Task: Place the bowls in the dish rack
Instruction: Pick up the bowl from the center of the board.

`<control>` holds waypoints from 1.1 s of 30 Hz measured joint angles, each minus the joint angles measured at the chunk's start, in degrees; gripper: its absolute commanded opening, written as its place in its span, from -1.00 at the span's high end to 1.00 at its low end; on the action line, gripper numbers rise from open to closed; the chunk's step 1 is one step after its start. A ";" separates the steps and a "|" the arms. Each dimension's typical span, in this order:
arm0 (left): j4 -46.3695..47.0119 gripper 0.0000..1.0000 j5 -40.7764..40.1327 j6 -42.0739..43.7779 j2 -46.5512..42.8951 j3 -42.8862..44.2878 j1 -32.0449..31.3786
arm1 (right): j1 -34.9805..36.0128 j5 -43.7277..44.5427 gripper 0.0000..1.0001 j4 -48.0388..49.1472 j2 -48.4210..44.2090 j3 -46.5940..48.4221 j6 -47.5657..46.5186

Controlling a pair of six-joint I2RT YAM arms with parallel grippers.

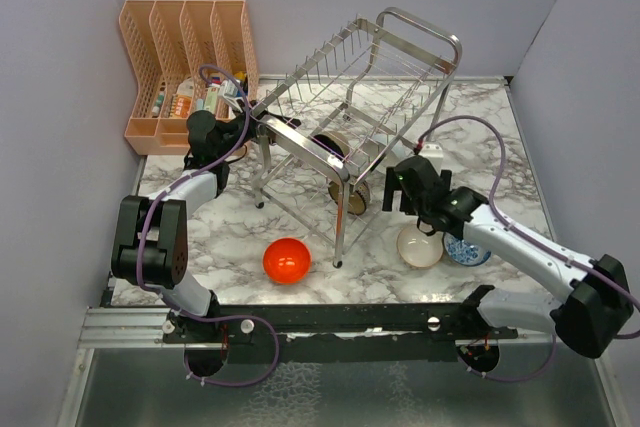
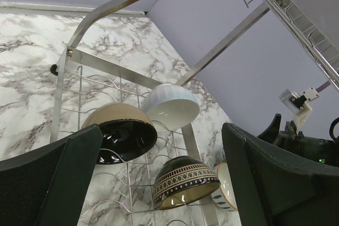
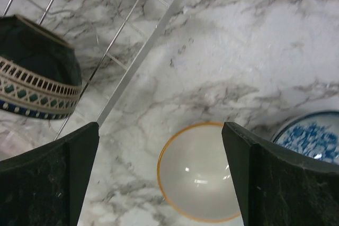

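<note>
The steel dish rack (image 1: 350, 97) stands mid-table. On its lower tier sit a beige bowl with black inside (image 2: 119, 130), a white ribbed bowl (image 2: 170, 105) and a dark patterned bowl (image 2: 185, 181). A red-orange bowl (image 1: 286, 260) lies on the marble in front of the rack. A cream bowl with an orange rim (image 3: 198, 170) and a blue-patterned bowl (image 3: 312, 138) lie side by side at the right. My right gripper (image 3: 160, 178) hovers open above the cream bowl, holding nothing. At the rack's left end my left gripper (image 2: 161, 183) is open and empty.
A peach slotted organiser (image 1: 190, 57) with small items stands at the back left, close behind the left arm. The rack's leg and frame bar (image 3: 143, 51) run just left of the cream bowl. Grey walls close in on both sides.
</note>
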 measured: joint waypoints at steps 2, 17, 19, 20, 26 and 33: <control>-0.28 -0.99 0.04 0.02 0.00 0.02 0.00 | 0.00 -2.69 -0.99 -3.96 -2.25 0.26 3.50; -2.60 -0.99 0.17 0.61 0.00 0.13 0.09 | 0.00 -17.35 -0.61 -29.05 -15.41 0.22 26.80; -2.60 -0.99 0.17 0.59 0.00 0.13 0.09 | 0.00 -18.38 -0.60 -29.81 -15.37 -0.17 28.55; -2.60 -0.99 0.17 0.59 0.00 0.13 0.09 | 0.00 -18.91 -0.60 -29.86 -15.10 -0.76 29.42; -2.60 -0.99 0.20 0.59 0.00 0.13 0.09 | 0.00 -20.41 -0.59 -29.99 -14.69 -7.72 35.21; -2.58 -0.99 0.22 0.59 0.00 0.13 0.09 | 0.00 -17.86 -0.42 -29.44 -13.05 -8.31 38.62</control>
